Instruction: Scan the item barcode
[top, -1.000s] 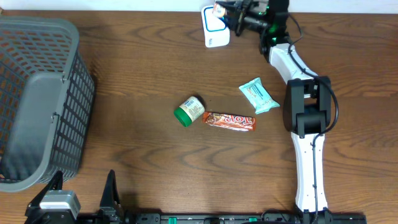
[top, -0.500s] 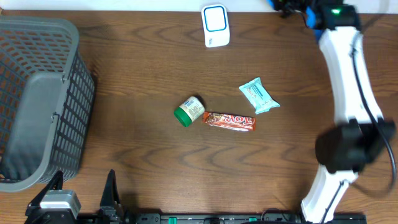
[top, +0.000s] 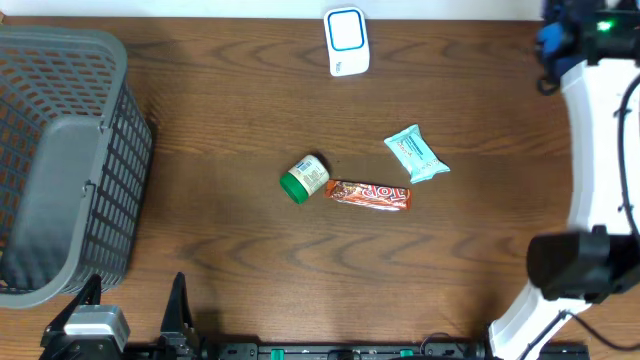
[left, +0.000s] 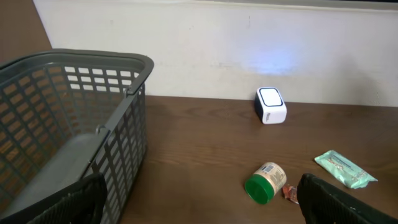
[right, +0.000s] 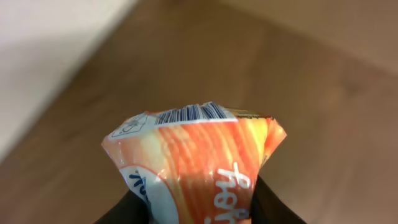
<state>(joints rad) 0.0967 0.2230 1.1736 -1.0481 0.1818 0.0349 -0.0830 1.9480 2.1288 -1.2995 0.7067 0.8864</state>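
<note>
Brown wood-grain table (top: 230, 120) fills the overhead view, and a plain white wall (left: 217, 43) rises behind its far edge. A grey basket (top: 60, 160) sits at the left of the frame. A white scanner (top: 347, 40) stands at top centre. Near the middle lie a bottle (top: 304, 178), a candy bar (top: 370, 195) just beside it, and a teal packet (top: 416, 154) to the upper right.

The white right arm (top: 605, 170) runs up the right edge, reaching into the upper right corner, well apart from the scanner. Its end effector (right: 196, 205) pinches an orange packet (right: 199, 155) from below, with the barcode (right: 189, 114) on the packet's top edge. The left end effector (left: 199, 205) is held high above the table at the bottom left, fingers spread wide and holding nothing.
</note>
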